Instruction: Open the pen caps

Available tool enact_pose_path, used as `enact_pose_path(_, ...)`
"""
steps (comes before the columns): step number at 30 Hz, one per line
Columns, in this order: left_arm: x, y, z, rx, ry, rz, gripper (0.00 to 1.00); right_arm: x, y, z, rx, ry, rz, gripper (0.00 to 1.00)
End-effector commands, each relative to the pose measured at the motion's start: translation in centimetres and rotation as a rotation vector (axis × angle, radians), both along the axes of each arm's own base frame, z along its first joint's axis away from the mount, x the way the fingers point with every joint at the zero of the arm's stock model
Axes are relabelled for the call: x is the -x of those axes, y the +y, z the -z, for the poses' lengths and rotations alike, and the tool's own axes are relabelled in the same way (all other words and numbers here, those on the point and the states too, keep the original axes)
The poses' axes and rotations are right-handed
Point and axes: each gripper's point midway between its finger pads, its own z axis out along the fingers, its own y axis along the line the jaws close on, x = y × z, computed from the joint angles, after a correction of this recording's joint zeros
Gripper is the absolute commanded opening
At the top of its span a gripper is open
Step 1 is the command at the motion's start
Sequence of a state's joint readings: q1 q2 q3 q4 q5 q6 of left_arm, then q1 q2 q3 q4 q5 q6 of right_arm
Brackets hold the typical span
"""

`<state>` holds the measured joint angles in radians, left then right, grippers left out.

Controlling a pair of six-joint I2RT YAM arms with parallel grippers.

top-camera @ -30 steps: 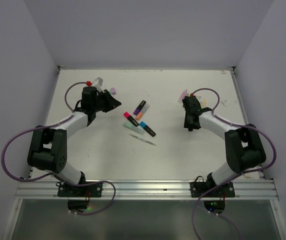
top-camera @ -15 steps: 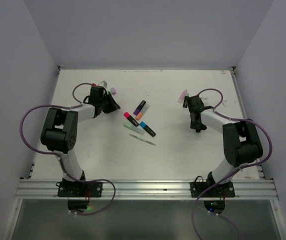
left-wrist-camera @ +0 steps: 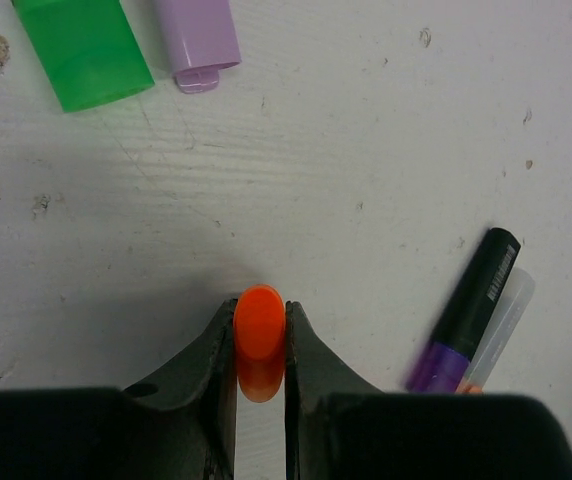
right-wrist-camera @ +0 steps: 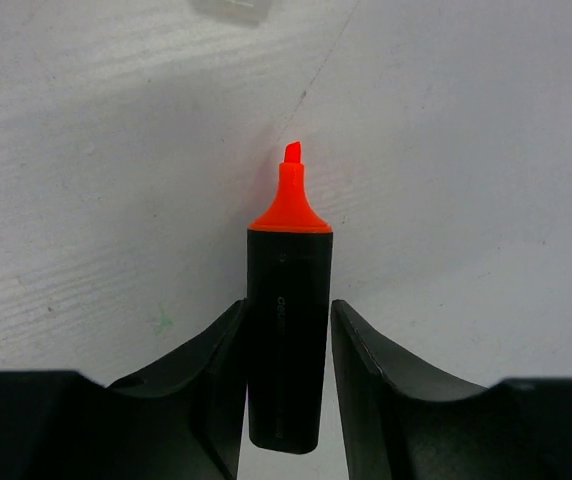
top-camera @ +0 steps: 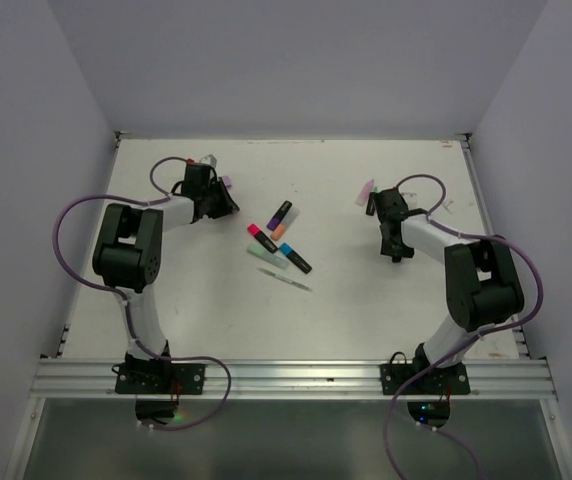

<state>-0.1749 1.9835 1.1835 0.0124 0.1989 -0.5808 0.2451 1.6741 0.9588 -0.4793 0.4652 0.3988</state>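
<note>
Our left gripper [left-wrist-camera: 260, 305] clamps the orange cap [left-wrist-camera: 260, 340]. We have carried it further toward the far left corner of the table [top-camera: 366, 300], just short of a loose green cap [left-wrist-camera: 86, 50] and a lilac piece [left-wrist-camera: 201, 40]. This cap is off, so that pen is open. Its long axis runs along the fingers, rounded end pointing outward. Our right gripper [right-wrist-camera: 288, 305] has opened around the black barrel [right-wrist-camera: 286, 340], letting it go, its orange tip [right-wrist-camera: 291, 190] bare.

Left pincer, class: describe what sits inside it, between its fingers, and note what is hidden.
An orange pen cap is clamped between the left pincer's fingers, rounded end pointing outward. The fingers cover its sides; its underside and the table beneath cannot be seen.
</note>
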Motion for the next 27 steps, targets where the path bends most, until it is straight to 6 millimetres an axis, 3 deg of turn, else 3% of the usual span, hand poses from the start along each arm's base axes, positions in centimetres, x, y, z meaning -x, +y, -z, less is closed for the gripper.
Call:
enact_pose_path(1, -0.7, 0.8, 0.0, -0.036, -0.014, 0.003, 0.0, -1.5, -0.7, -1.1, 0.035, -0.033, 0.018, 0.42)
enact_pose_path(4, -0.7, 0.9, 0.2, -0.031, -0.008, 0.004, 0.0, -1.8, -0.6, -1.3, 0.035, -0.036, 0.02, 0.46)
enact_pose_path(9, -0.7, 0.9, 0.1, -0.031, -0.01, 0.005, 0.13, -1.8, -0.9, -1.9, 0.043, -0.05, 0.025, 0.51)
enact_pose_path(12, -0.5, 1.0, -0.3, -0.033, -0.019, 0.006, 0.21, -2.1, -0.7, -3.2, 0.043, -0.095, 0.0, 0.51)
enact_pose_path(15, 0.3, 1.4, -0.5, -0.046, 0.004, -0.003, 0.29, -2.7, 1.1, -5.8, 0.059, -0.145, -0.101, 0.52)
enact_pose_path(18, 0.6, 1.9, -1.4, -0.068, -0.019, -0.02, 0.4, -3.2, 4.4, -7.6, 0.066, -0.17, -0.21, 0.52)
enact_pose_path(19, 0.6, 2.1, -1.6, -0.072, -0.022, -0.029, 0.43, -3.2, 6.3, -8.1, 0.064, -0.178, -0.261, 0.52)
enact_pose_path(21, 0.8, 2.1, -2.0, -0.069, -0.029, -0.031, 0.49, -3.0, 8.8, -8.1, 0.017, -0.173, -0.325, 0.52)
enact_pose_path(24, 1.0, 2.4, -2.4, -0.076, -0.025, -0.041, 0.57, -3.0, 14.0, -8.1, -0.077, -0.19, -0.473, 0.52)
enact_pose_path(27, 1.2, 2.8, -3.4, -0.092, -0.036, -0.057, 0.6, -1.9, 18.9, -6.9, -0.196, -0.166, -0.622, 0.52)
